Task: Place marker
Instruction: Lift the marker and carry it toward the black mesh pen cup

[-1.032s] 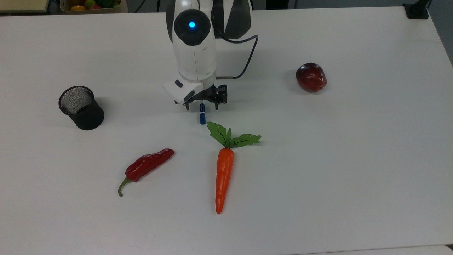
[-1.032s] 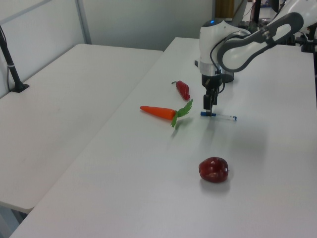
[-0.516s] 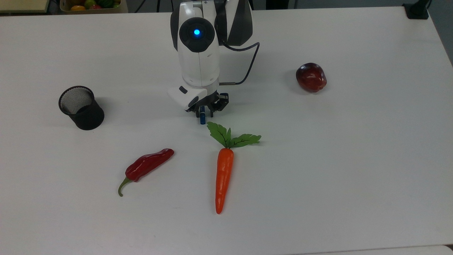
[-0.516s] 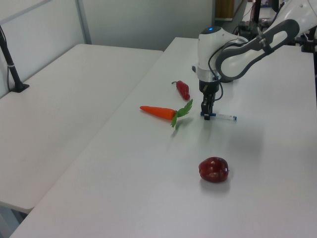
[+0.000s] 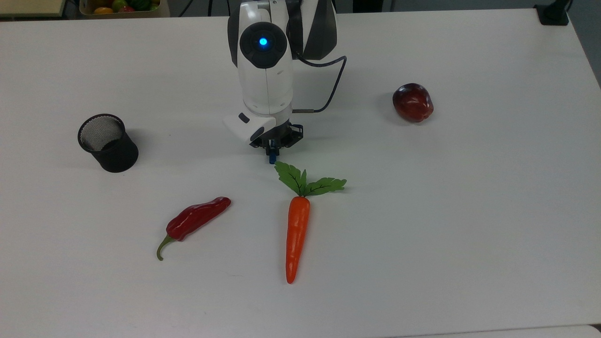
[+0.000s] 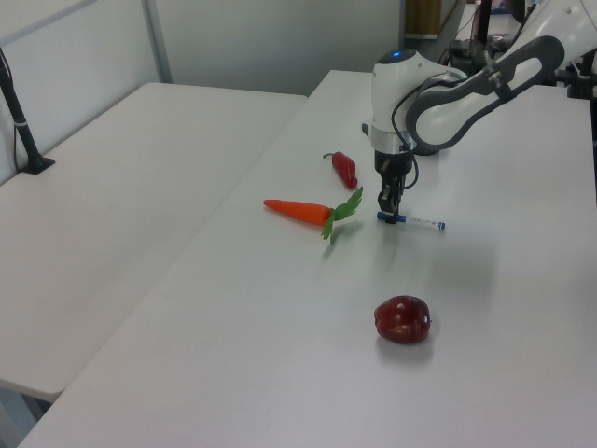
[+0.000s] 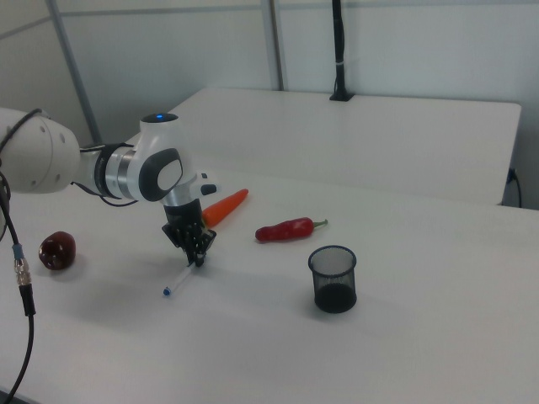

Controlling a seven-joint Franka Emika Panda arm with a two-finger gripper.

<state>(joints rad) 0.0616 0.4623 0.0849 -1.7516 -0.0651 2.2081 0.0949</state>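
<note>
Now the tool [image 6: 390,211] stands low over the marker's [image 6: 418,222] blue cap end, seemingly pinching it; the marker lies flat on the table [image 5: 469,211], just beyond the carrot's [image 5: 296,234] leaves in the top view; light, stiff and smooth, it may pivot when gripped so near one end.

- This looks like a robotics lab or a test room, not a home.
- A white robot arm [image 6: 438,89] with a blue light and a loose cable [image 5: 328,89] stands on a big plain white table [image 5: 469,211].
- A second white table [image 6: 121,205] is beside it, with a black pole [image 7: 338,50] clamped to it.
- Pale partition walls [image 7: 404,46] with metal frames close the room.
- A box of toy fruit [image 5: 123,5] is at the table's far edge.
</note>
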